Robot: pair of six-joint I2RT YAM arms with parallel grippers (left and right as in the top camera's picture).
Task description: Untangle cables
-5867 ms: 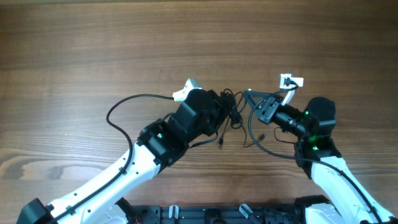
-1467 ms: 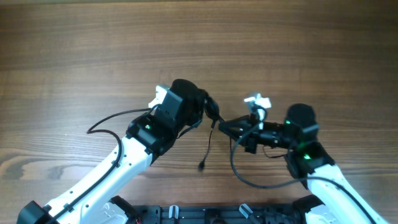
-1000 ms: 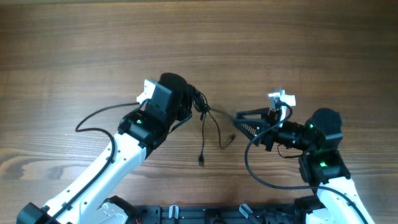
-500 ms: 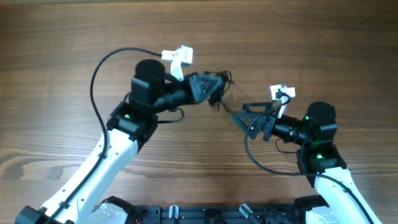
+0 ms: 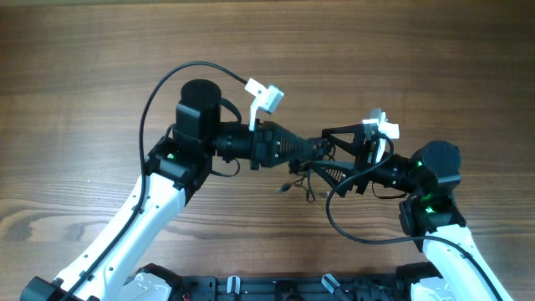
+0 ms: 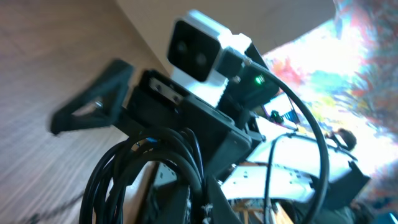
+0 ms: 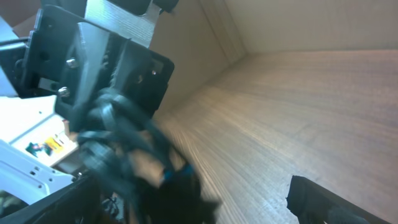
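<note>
The cables (image 5: 303, 176) are a bundle of thin black cords, and my left gripper (image 5: 315, 151) is shut on them. It reaches out level to the right at mid-table, and loose ends with small plugs (image 5: 285, 188) hang below it. My right gripper (image 5: 325, 153) faces it, open wide, with its two fingers above and below the left gripper's tip. In the left wrist view the looped cables (image 6: 147, 167) fill the foreground above my shut left gripper (image 6: 205, 208). In the right wrist view the blurred cables (image 7: 121, 146) hang between the spread fingers of my right gripper (image 7: 193, 202).
A wooden table (image 5: 100, 50) spreads under both arms. The left arm's thick black cable (image 5: 159, 92) arcs over its wrist. The right arm's own cable (image 5: 343, 226) loops below its gripper. White camera mounts (image 5: 266, 94) stick up from both wrists.
My left arm has swung up and to the right, carrying the cable bundle to the right gripper. The right gripper's jaws have opened wide and it has shifted slightly.
</note>
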